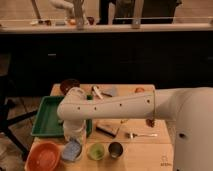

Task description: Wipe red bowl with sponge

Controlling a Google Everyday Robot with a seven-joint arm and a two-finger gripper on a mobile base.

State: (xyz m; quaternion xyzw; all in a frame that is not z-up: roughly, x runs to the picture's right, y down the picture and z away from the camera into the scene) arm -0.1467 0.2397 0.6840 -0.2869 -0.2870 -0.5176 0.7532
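The red bowl (44, 156) stands at the near left corner of the wooden table (150, 152). Just to its right lies a pale blue thing (72, 149) that looks like the sponge. My white arm reaches in from the right across the table. My gripper (75, 138) points down directly over the blue thing, at or just above it, to the right of the red bowl. The arm's wrist hides the contact.
A green tray (47, 117) lies behind the red bowl. A green bowl (96, 150) and a dark cup (116, 149) stand right of the gripper. A dark block (107, 128), a fork (142, 135) and a dark bowl (69, 85) lie farther back.
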